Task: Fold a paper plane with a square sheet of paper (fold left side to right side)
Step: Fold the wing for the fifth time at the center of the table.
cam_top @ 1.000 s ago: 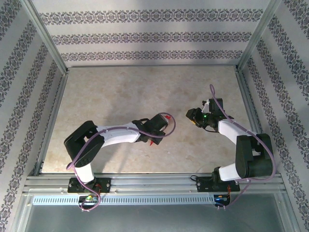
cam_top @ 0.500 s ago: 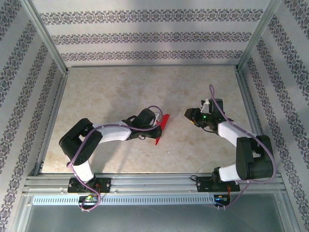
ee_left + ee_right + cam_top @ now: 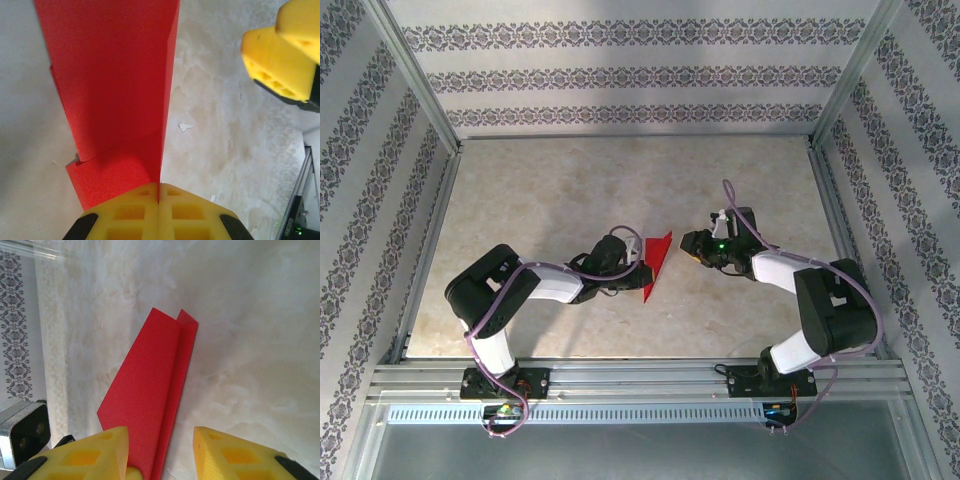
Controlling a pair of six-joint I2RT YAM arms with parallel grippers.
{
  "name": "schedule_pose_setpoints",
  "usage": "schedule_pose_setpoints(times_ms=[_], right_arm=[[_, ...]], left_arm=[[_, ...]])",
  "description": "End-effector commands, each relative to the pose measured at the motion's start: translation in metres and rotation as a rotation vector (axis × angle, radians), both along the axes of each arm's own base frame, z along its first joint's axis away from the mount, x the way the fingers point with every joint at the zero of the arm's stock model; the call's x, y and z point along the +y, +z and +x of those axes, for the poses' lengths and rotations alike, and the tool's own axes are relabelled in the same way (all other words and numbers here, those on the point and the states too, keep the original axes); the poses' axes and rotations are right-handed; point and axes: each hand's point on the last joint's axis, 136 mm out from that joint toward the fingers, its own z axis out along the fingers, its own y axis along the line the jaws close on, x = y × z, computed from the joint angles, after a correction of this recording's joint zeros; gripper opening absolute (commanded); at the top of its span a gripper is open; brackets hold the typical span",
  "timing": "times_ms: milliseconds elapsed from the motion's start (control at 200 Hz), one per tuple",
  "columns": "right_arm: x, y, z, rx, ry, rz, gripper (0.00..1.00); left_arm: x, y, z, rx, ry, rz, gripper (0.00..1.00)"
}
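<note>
Looking down from above, I see the bright red paper folded into a narrow pointed dart, the paper plane (image 3: 658,262), at the middle of the table between the two arms. The left gripper (image 3: 636,270) has its yellow pads pressed together on one end of it; in the left wrist view the paper plane (image 3: 115,90) runs straight out from the pinched left gripper (image 3: 158,202), with a sharp crease along one edge and stepped layers along the other. The right gripper (image 3: 692,246) sits just beside the dart on the far side. From its own camera, the right gripper (image 3: 160,440) has its jaws spread, a little short of the paper plane (image 3: 150,385). Neither of its pads touches the paper.

I judge the folding mostly done: the square outline is gone and the sheet reads as a layered dart with a centre ridge. What I think is left is pressing the creases, opening the wings or setting it down. I cannot tell whether it rests on the surface or hangs just above it.

The table (image 3: 550,190) is a pale, marbled beige slab, matte with a few small flecks. An aluminium frame (image 3: 640,372) borders it, and white walls (image 3: 620,75) with dark floral bands close in the cell.
</note>
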Motion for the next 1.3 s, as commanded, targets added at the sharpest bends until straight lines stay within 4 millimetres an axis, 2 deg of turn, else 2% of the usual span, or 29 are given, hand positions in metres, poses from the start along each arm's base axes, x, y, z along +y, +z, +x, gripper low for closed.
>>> schedule_pose_setpoints(times_ms=[0, 360, 770, 1299], right_arm=[[0.008, 0.0, 0.008, -0.014, -0.016, 0.013, 0.38], [0.035, -0.016, 0.012, 0.041, -0.008, 0.01, 0.38], [0.055, -0.018, 0.02, 0.036, 0.014, 0.006, 0.37], [0.061, -0.031, 0.023, 0.063, 0.003, -0.022, 0.37]], left_arm=[[-0.001, 0.011, 0.012, -0.019, 0.045, -0.106, 0.0], [-0.003, 0.003, 0.013, 0.015, 0.075, -0.192, 0.0], [0.003, 0.003, 0.014, 0.005, 0.106, -0.217, 0.0], [0.004, 0.0, 0.015, 0.014, 0.124, -0.233, 0.0]])
